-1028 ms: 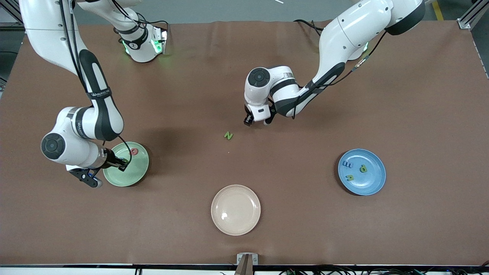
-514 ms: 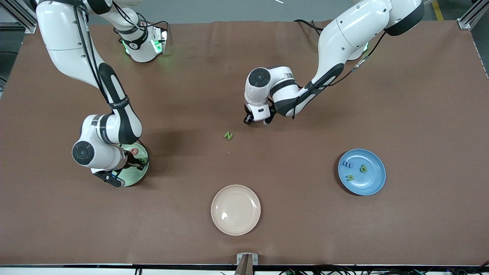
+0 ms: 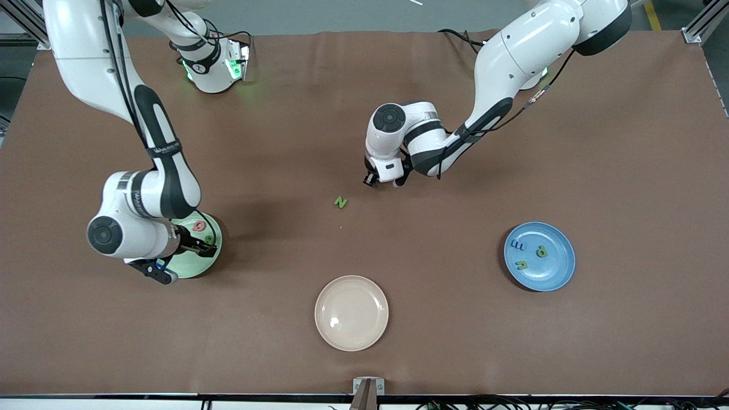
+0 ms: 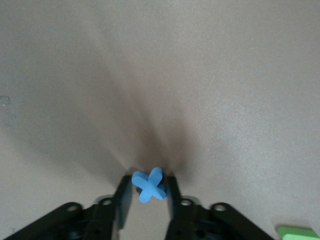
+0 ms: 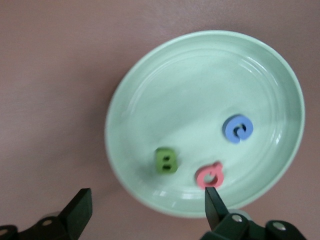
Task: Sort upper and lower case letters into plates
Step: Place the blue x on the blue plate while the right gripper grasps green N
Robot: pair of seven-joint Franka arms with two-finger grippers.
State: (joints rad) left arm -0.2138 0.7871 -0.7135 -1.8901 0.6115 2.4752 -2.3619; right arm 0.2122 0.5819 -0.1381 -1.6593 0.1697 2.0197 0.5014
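Observation:
My left gripper is low over the middle of the table, shut on a blue letter X held between its fingers. A green letter N lies on the table close by, nearer to the front camera. My right gripper hangs open over the mint green plate. That plate holds a green B, a pink letter and a blue letter. The blue plate, toward the left arm's end, holds three small letters.
A cream-beige plate with nothing in it sits near the front edge of the table, between the two other plates. Brown table surface stretches around the plates.
My right gripper has opened over the mint green plate, and a green letter now lies there. My left gripper has closed on the blue X. The right arm shifted sideways and back.

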